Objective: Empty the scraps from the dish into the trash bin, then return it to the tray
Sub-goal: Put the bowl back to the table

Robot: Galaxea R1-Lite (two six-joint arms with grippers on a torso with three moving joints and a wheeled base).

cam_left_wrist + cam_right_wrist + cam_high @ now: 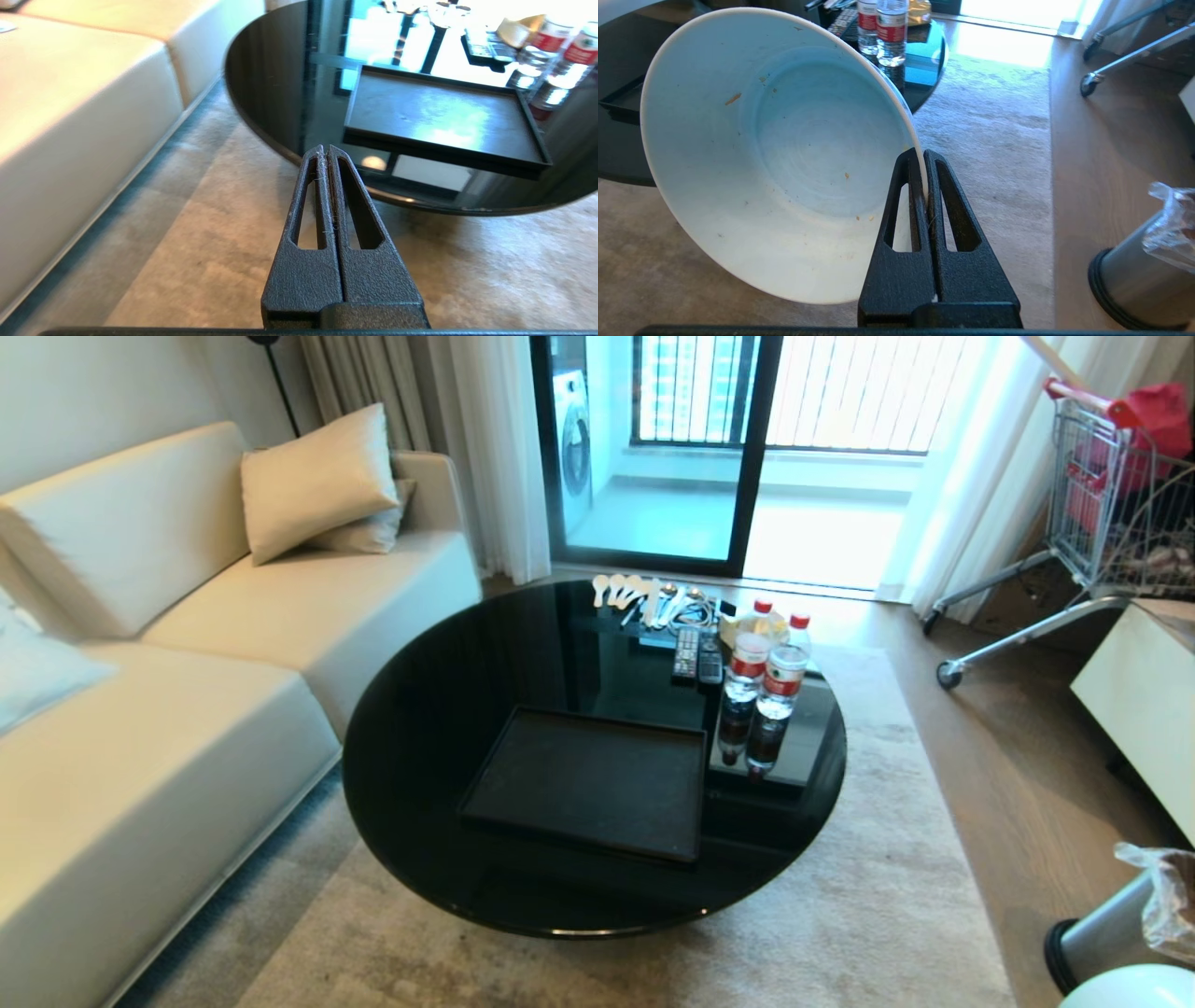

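My right gripper is shut on the rim of the dish, a white bowl tipped on its side over the rug. Only tiny orange crumbs cling inside it; the scraps are out of view. Its edge peeks into the head view's lower right corner. The trash bin, brushed metal with a clear bag liner, stands on the wood floor just right of the bowl. The black tray lies bare on the round black table. My left gripper is shut on nothing, over the rug before the table's edge.
Two water bottles, remotes and white spoons sit at the table's far side. A cream sofa runs along the left. A shopping cart and a white cabinet stand at the right.
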